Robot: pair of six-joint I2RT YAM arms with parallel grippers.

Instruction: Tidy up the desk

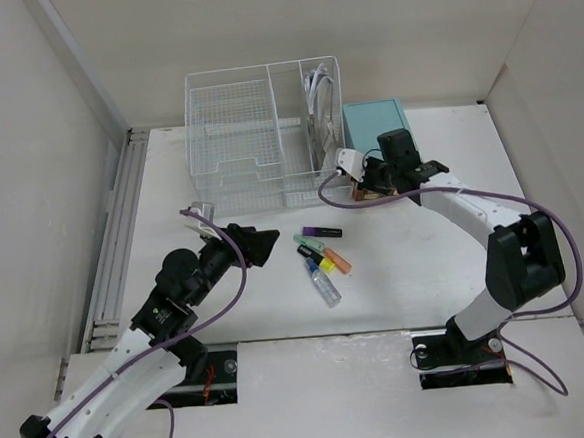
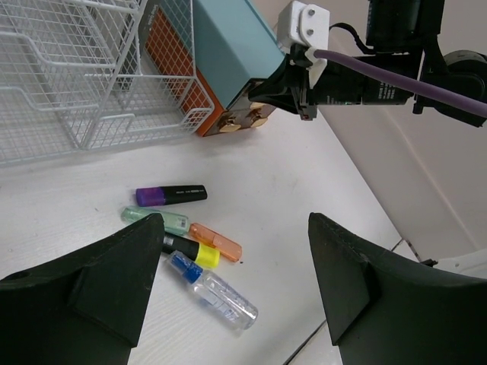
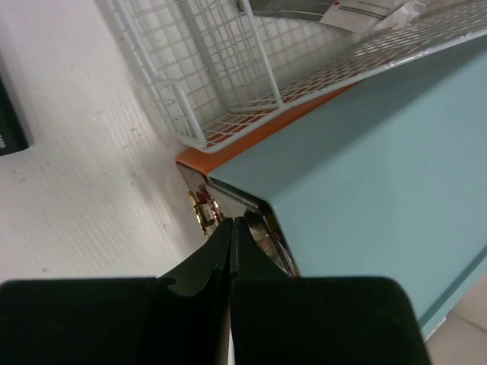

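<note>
My left claw (image 1: 264, 243) is open, high over the desk (image 1: 426, 270), and it holds nothing. The desk is the white top that lies under everything here. Just beyond my left fingers is a small group of pens. The nearest is a clear tube (image 2: 221, 298) with a blue cap. Then come a yellow pen (image 2: 190, 249), an orange pen (image 2: 215, 242), a green pen (image 2: 176, 222) and a purple pen (image 2: 171, 195). Farther, on the right, my right claw (image 3: 230, 228) is closed. Its tips are at the front of the teal box (image 1: 371, 123), close to a gold knob (image 3: 202, 213); I cannot tell if they touch it. A wire basket (image 1: 256, 131) stands just beside the box, at the far wall.
</note>
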